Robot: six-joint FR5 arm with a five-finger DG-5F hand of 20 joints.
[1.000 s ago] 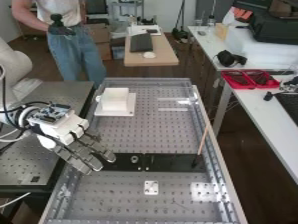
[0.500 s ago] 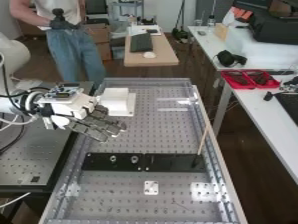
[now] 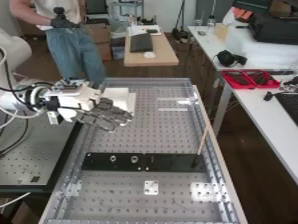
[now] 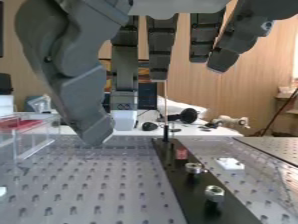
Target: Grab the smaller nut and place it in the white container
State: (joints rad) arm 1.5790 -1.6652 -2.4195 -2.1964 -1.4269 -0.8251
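Smaller nut: I cannot tell for sure where it is; going by the task and by where the arm stands, my judgement is that it is probably in the grasp of the robot hand, though that grasp cannot be made out. In the high view, the robot hand (image 3: 85,104) hangs from the left over the near left side of the container (image 3: 118,93), well apart from the bar (image 3: 171,162). On the bar stand 2 parts, the larger nut (image 3: 113,158) and the bearing (image 3: 134,159), side by side with a small gap between them. The container lies beyond the robot hand and a bit to its right, near the far left corner of the bench (image 3: 159,187). The coming move turns on that offset: if the nut is held, the robot hand should go a little farther up the bench and to the right, until the grasp is over the container, before letting go. Releasing too soon could drop so small a part beside it. In the wrist view, the same 2 parts stand upright on the bar, apart from the robot hand, and the thin rod (image 4: 165,102) rises near the bar's far end. Whether the robot hand is wide, narrow or loaded, I cannot tell there either.
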